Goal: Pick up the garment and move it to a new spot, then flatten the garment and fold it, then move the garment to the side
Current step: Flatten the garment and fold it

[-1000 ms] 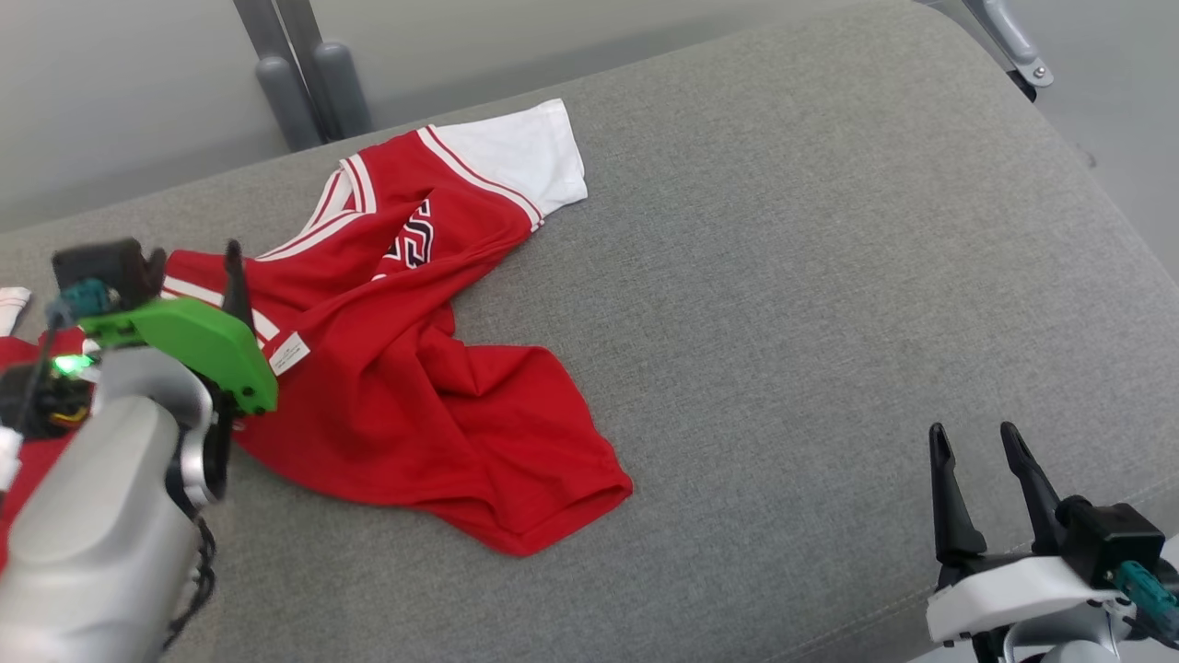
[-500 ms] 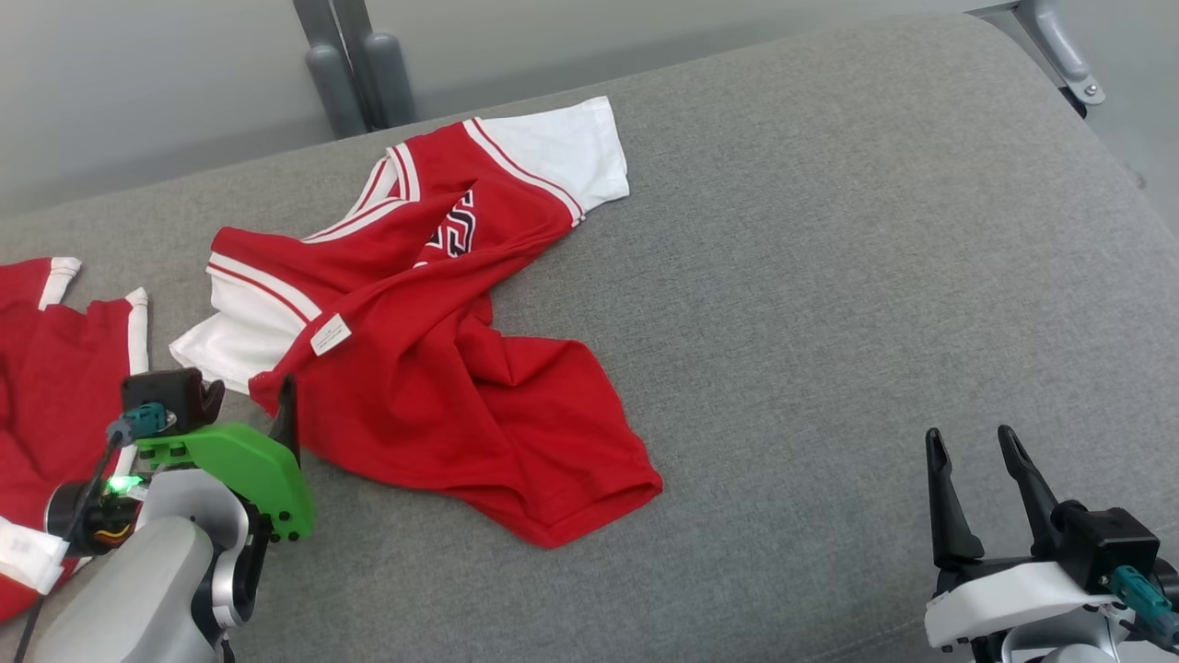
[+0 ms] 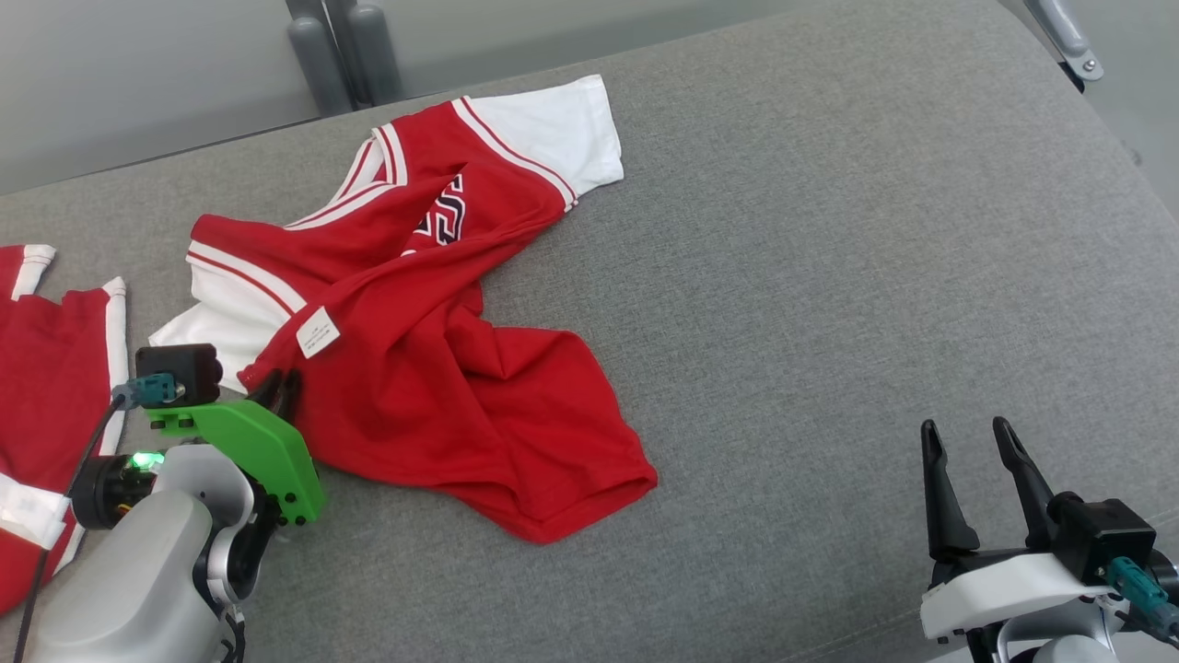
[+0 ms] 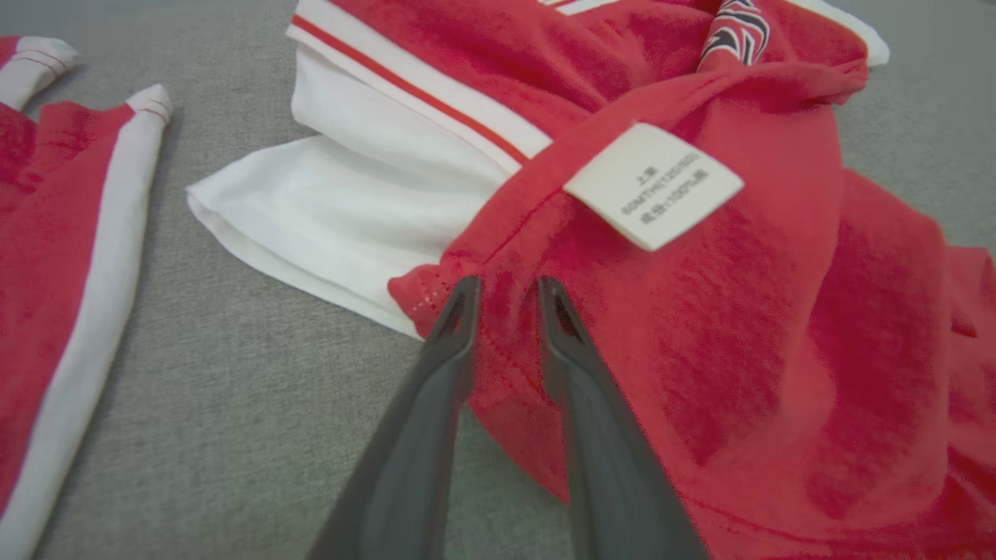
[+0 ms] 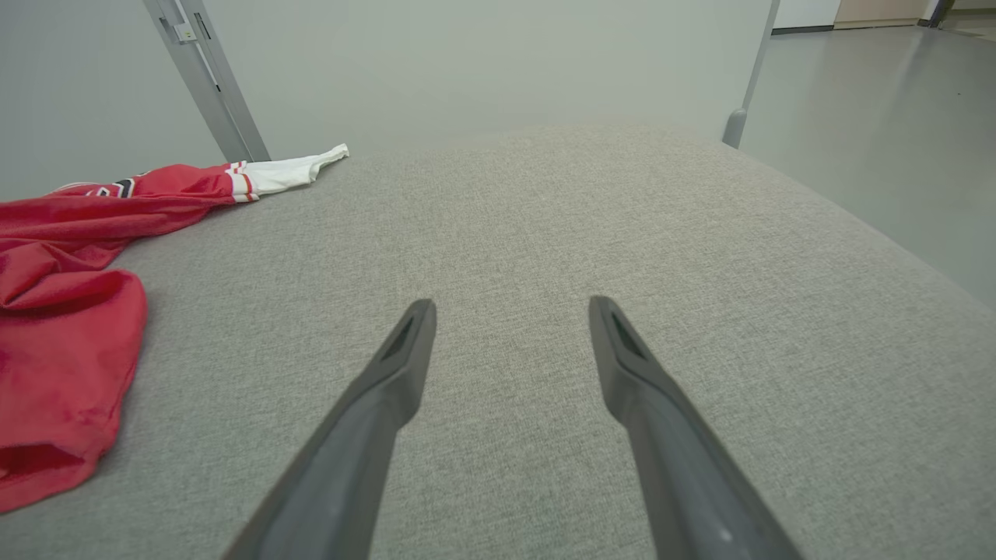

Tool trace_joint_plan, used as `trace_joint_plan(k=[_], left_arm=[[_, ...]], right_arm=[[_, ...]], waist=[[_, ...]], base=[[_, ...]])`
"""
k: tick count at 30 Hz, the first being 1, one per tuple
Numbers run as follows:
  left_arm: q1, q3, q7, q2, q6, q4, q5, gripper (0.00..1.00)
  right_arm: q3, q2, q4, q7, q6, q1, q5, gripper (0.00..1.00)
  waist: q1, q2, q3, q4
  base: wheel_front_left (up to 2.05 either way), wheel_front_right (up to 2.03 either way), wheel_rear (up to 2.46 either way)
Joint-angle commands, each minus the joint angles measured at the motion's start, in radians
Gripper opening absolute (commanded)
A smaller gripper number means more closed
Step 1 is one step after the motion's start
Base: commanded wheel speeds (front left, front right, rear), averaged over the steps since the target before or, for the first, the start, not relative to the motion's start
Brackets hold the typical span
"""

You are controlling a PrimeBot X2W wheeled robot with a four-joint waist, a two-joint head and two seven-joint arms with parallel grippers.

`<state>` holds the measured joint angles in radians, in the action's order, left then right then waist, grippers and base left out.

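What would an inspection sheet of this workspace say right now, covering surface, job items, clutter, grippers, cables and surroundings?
Surface: grey cushion, bare on the right.
Job's things: garment, red with white sleeves, crumpled, label showing.
Clutter: second red garment at the left edge.
Grippers: left gripper, fingers nearly together at the garment's hem, grip unclear; right gripper open over bare cushion.
Cables: dark cable at the left wrist.
Surroundings: grey posts behind, pale wall.

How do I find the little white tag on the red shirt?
Start at the big grey cushion, then the crumpled red shirt on its left half. The tag is the small white square with tiny print on the shirt's left fold, smaller than the plain white sleeves.
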<state>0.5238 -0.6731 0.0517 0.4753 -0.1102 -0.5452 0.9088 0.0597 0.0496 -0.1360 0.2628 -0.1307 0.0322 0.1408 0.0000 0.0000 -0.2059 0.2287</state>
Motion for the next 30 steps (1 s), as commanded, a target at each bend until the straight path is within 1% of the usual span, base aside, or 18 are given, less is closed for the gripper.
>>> trace_joint_plan(k=[1,6,10,13,15,18,21,25,28,30], left_arm=[[0.011,-0.003,0.006,0.000,0.008,-0.006,0.000,0.00],[-0.006,0.003,0.003,-0.009,0.029,0.034,0.025,0.00],[-0.022,-0.021,-0.003,-0.030,0.043,0.188,0.016,0.00],[-0.034,-0.082,0.045,-0.059,0.040,0.366,-0.004,0.00],[-0.036,-0.138,0.091,-0.084,0.036,0.456,-0.024,0.00],[-0.038,-0.219,0.152,-0.143,0.037,0.535,-0.029,0.00],[-0.035,-0.289,0.190,-0.212,0.047,0.534,-0.039,0.00],[-0.032,-0.359,0.198,-0.311,0.077,0.450,-0.039,0.00],[-0.046,-0.412,0.214,-0.348,0.110,0.357,-0.034,0.00],[-0.057,-0.441,0.226,-0.351,0.124,0.314,-0.040,0.00]], right_arm=[[0.002,0.002,-0.002,0.003,0.000,-0.008,0.010,1.00],[0.011,0.002,-0.004,0.003,0.000,0.007,0.015,1.00],[0.019,0.002,-0.006,0.003,0.000,0.020,0.015,1.00],[0.036,0.002,0.001,0.003,0.000,0.019,0.018,1.00],[0.039,0.002,0.001,0.003,0.000,0.015,0.023,1.00],[0.027,0.002,-0.003,0.003,0.000,0.003,0.028,1.00],[0.012,0.002,-0.008,0.003,0.000,-0.006,0.038,1.00],[0.007,0.002,-0.013,0.003,0.000,-0.017,0.055,1.00],[0.002,0.002,-0.018,0.003,0.000,-0.018,0.064,1.00],[0.005,0.002,-0.018,0.003,0.000,-0.019,0.067,1.00]], waist=[[0.0000,0.0000,-0.001,0.002],[0.0000,0.0000,0.013,-0.003],[0.0000,0.0000,0.035,-0.013],[0.0000,0.0000,0.046,-0.020],[0.0000,0.0000,0.049,-0.019],[0.0000,0.0000,0.047,-0.008],[0.0000,0.0000,0.041,0.013],[0.0000,0.0000,0.024,0.042],[0.0000,0.0000,0.014,0.062],[0.0000,0.0000,0.011,0.071]], base=[[0.00,0.00,0.00],[0.00,0.00,0.00],[0.00,0.00,0.00],[0.00,0.00,0.00],[0.00,0.00,0.00],[0.00,0.00,0.00],[0.00,0.00,0.00],[0.00,0.00,0.00],[0.00,0.00,0.00],[0.00,0.00,0.00]])
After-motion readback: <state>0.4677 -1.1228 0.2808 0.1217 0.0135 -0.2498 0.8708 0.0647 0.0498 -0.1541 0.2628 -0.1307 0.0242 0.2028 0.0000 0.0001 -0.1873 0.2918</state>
